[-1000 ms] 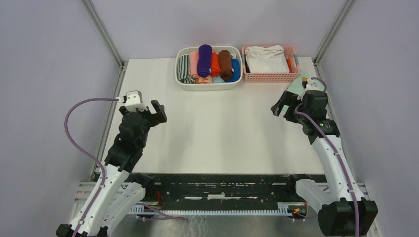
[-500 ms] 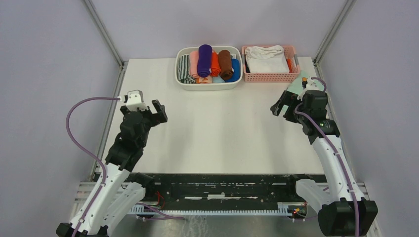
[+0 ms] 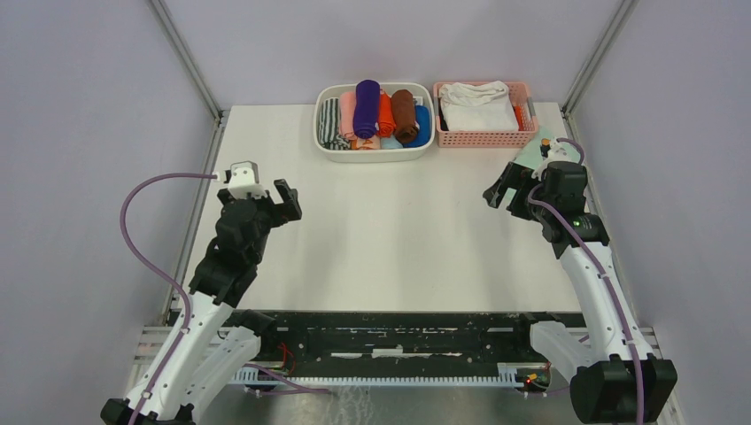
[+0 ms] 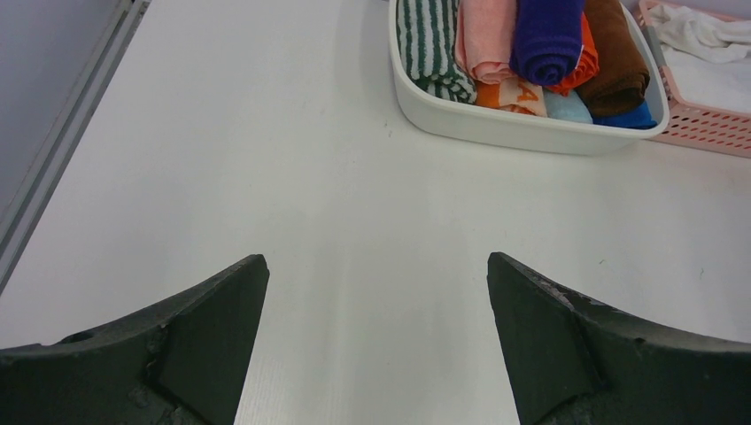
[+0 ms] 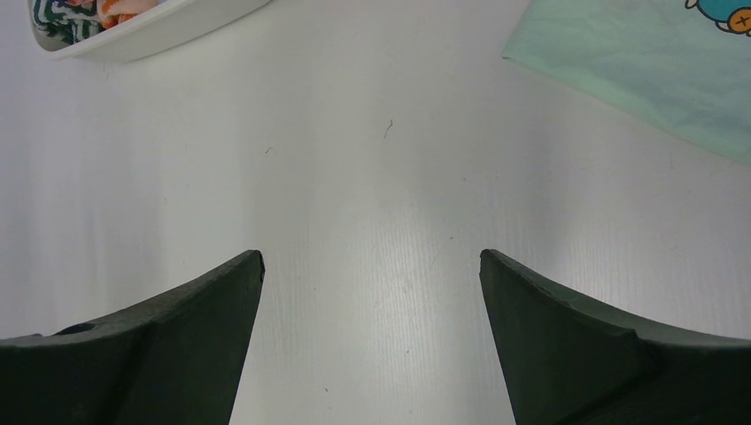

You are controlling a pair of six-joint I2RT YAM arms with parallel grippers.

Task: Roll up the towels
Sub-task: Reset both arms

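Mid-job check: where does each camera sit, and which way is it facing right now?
Top: above and behind the arms, looking down on the table; both arms show, left end effector and right end effector open.
Left wrist: on the left arm, facing forward to the white tub holding the rolled purple towel, and the pink basket; own fingers at bottom.
Right wrist: facing down at the table, mint cloth upper right; own fingers at bottom.
Shared: all three show the white tub.

I count: one white oval plastic tub [image 3: 372, 153], one pink lattice basket [image 3: 485, 138], one salmon-pink rolled towel [image 3: 348, 111], one deep-purple rolled towel [image 3: 366, 108], one mint-green printed cloth [image 5: 638, 62].
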